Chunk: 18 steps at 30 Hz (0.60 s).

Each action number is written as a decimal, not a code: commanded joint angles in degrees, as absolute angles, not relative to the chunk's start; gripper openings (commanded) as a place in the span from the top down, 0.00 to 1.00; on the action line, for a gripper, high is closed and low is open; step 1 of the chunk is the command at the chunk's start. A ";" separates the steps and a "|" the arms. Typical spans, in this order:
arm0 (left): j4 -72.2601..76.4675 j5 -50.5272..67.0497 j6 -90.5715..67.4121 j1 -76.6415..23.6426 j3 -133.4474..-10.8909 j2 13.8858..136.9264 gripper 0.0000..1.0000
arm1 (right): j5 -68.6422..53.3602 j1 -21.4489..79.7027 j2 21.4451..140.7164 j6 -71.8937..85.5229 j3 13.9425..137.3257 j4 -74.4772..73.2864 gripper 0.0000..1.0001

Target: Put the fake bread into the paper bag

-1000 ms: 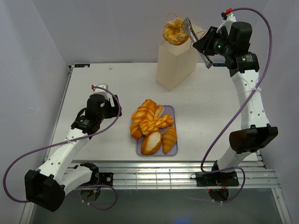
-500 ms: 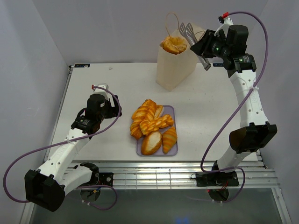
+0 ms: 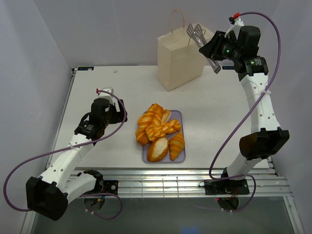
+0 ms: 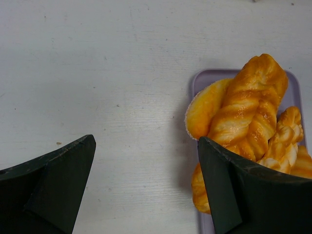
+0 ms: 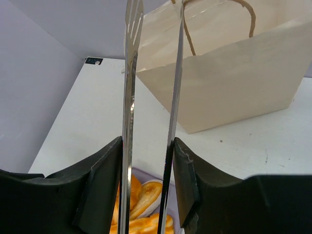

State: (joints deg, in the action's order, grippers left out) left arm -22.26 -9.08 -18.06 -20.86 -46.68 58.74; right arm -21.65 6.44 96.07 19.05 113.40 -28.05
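Note:
The fake bread (image 3: 158,131), several glossy golden loaves, croissants and rolls, lies piled on a lilac tray (image 3: 179,157) at the table's middle. The cream paper bag (image 3: 180,61) stands upright at the back; its inside is hidden. My right gripper (image 3: 210,48) is part open around metal tongs (image 3: 197,33), raised beside the bag's right top corner; the tong tips are apart and empty. In the right wrist view the tongs (image 5: 129,97) run between my fingers, with the bag (image 5: 234,83) behind. My left gripper (image 3: 117,109) is open and empty, left of the tray, with the bread (image 4: 243,112) in its view.
The lilac tray's corner (image 4: 204,78) lies just right of my left gripper (image 4: 146,141). White walls close in the table on the left, back and right. The bag's cord handles (image 5: 246,9) stand up above its rim. Some bread (image 5: 141,195) shows below the tongs.
The round bun that the tongs held over the bag has dropped out of sight into it. The bag has shifted left and turned. The left arm has not moved.

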 commanded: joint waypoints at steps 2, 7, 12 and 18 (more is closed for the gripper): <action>-21.89 -8.44 -17.58 -21.18 -48.25 58.80 0.04 | -24.25 6.24 95.89 18.28 115.31 -25.58 0.50; -21.97 -8.79 -17.58 -21.18 -48.25 58.97 0.04 | -25.57 6.33 93.17 18.19 113.83 -25.23 0.50; -21.97 -9.05 -17.58 -21.18 -48.25 58.98 0.04 | -28.21 6.42 89.57 17.05 111.72 -25.58 0.48; -21.97 -10.28 -17.49 -21.18 -48.16 58.88 0.04 | -32.60 7.20 81.75 16.79 100.12 -19.08 0.46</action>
State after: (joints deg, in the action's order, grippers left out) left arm -22.28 -9.28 -18.04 -20.86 -46.65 59.33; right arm -28.77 6.52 86.08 17.78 103.13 -25.45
